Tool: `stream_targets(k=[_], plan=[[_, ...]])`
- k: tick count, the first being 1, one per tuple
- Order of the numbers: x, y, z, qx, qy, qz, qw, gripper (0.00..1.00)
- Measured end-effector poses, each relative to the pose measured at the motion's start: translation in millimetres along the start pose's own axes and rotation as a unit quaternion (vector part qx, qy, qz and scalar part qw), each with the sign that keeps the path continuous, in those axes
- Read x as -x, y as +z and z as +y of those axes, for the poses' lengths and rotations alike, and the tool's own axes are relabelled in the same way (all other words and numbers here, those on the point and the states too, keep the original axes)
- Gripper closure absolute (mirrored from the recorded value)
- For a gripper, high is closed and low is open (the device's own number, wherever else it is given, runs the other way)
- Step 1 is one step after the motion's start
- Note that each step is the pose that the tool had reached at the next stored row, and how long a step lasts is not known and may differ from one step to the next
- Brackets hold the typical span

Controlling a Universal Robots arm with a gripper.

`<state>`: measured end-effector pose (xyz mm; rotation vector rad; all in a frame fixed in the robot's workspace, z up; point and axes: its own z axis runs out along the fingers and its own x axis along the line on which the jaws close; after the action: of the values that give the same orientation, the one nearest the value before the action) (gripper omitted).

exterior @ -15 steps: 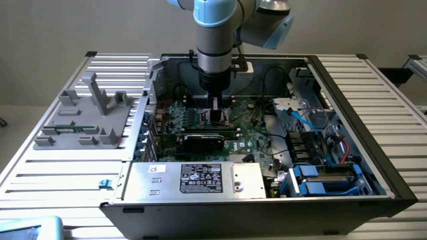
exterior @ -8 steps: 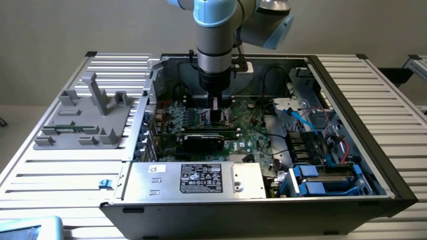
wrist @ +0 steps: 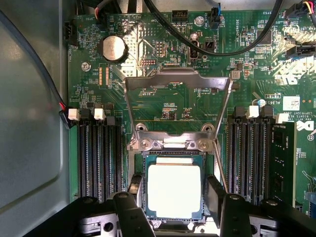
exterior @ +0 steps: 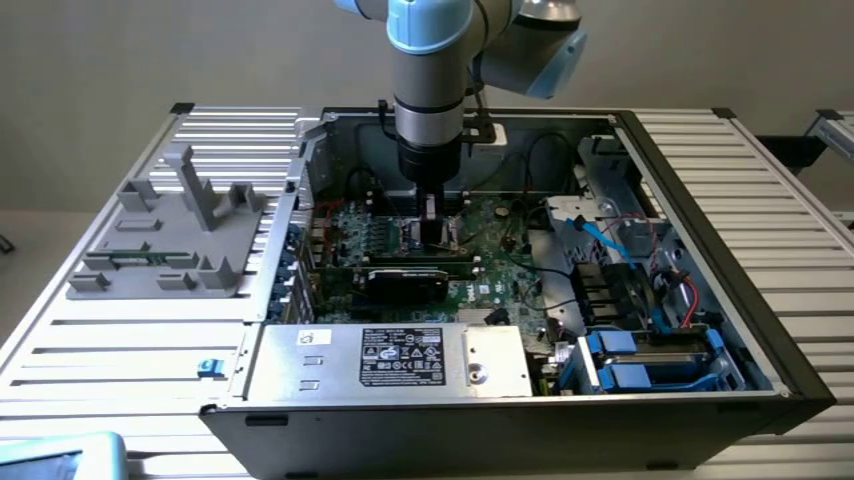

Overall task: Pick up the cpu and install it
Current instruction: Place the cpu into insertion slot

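The cpu, a small square chip with a pale shiny top, lies flat in the black socket on the green motherboard. My gripper straddles it, and its black fingers stand close on two opposite sides, with thin gaps at the chip's edges. The jaws look open. The socket's metal load plate is swung up and back. In the exterior view my gripper points straight down into the open computer case, low over the board.
Memory slots run along both sides of the socket. Black cables cross above the board. A grey plastic fixture with upright posts stands at the exterior view's left. The power supply and blue drive bays fill the case's near side.
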<state>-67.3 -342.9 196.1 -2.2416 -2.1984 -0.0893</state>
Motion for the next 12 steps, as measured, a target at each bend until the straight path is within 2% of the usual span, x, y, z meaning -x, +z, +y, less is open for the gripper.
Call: stream_targets(k=[1,5,12], plan=[[0.0,0.0,0.0,0.0000,0.000,0.0000,1.0000,0.36],[-0.1,-1.6,0.1,0.0001,0.000,0.0000,1.0000,0.36],[-1.1,-26.5,1.1,0.0029,0.000,0.0001,1.0000,0.36]])
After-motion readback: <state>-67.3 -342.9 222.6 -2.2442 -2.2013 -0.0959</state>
